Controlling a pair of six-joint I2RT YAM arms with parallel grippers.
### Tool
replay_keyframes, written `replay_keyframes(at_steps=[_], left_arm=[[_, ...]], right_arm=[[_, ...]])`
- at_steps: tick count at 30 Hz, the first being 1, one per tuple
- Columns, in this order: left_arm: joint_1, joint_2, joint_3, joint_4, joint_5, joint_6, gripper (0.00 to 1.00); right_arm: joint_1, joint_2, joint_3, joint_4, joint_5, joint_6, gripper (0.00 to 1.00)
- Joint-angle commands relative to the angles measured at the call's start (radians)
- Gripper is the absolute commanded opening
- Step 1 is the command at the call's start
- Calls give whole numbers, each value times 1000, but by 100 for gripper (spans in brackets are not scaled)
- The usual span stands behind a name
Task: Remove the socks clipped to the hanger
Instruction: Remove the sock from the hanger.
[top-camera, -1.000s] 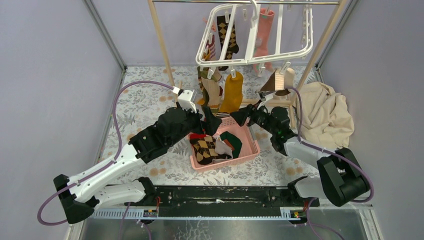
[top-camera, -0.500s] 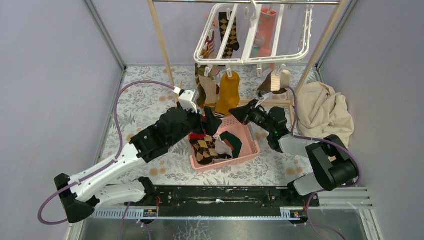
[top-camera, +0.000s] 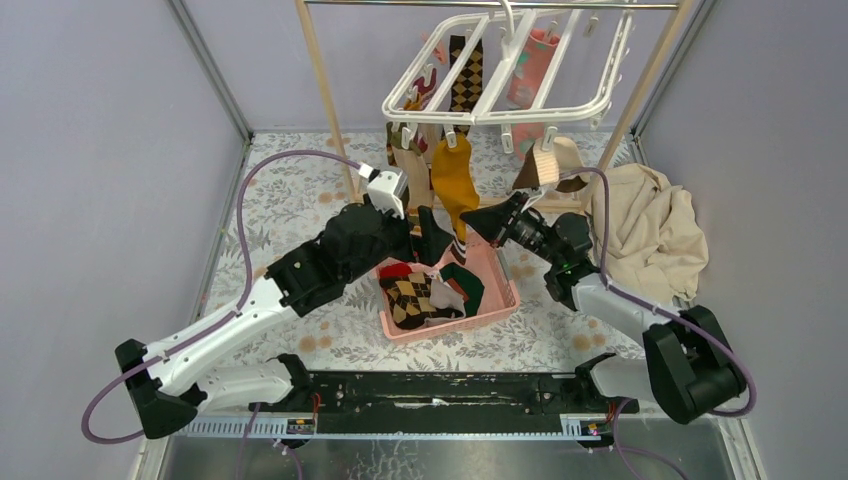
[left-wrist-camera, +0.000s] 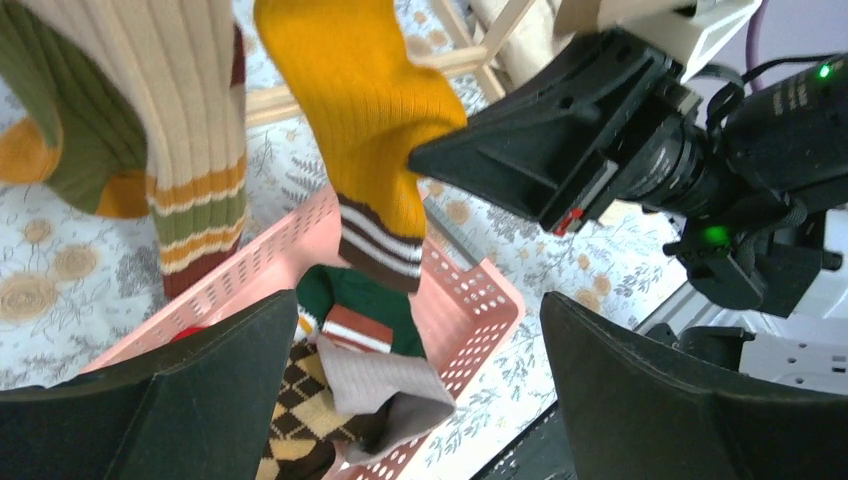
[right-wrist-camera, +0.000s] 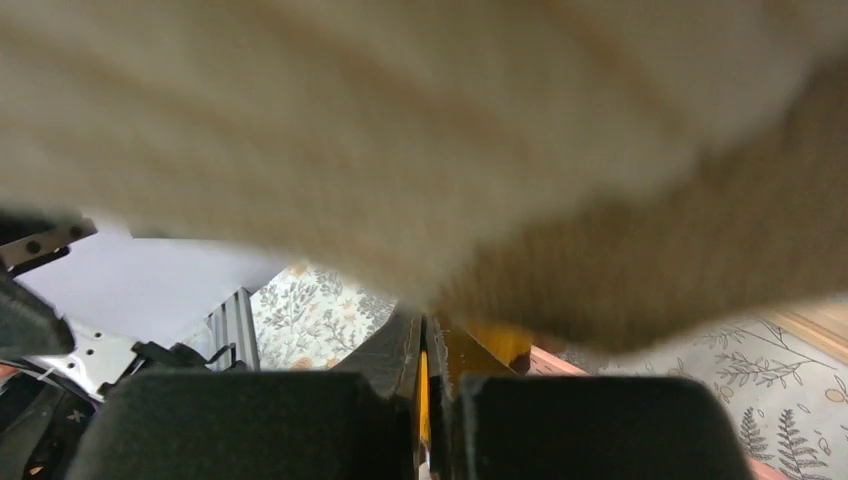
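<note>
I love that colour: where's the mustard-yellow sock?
Top view, centre: the mustard sock hangs clipped to the near bar of the white hanger, over the pink basket, with the right claw pinching it.

White-and-black arms (top-camera: 230, 325), purple cables (top-camera: 243, 215), black-fingered left pincer (left-wrist-camera: 420, 300), green light (left-wrist-camera: 714, 236)

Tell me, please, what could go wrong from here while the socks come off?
1. The right gripper is shut on only the edge of the yellow sock, so the sock may slip free when pulled.
2. That sock is clipped to the hanger, which hangs tilted. A tug could swing it or unhook it.
3. The left gripper is open close beside the right one above the basket, so the arms might bump.
</note>
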Motion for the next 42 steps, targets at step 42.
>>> replay_keyframes(at_steps=[42], left_arm=[[298, 178, 336, 253, 287, 171, 96]], right_arm=[[-2, -399, 144, -538, -91, -17, 0]])
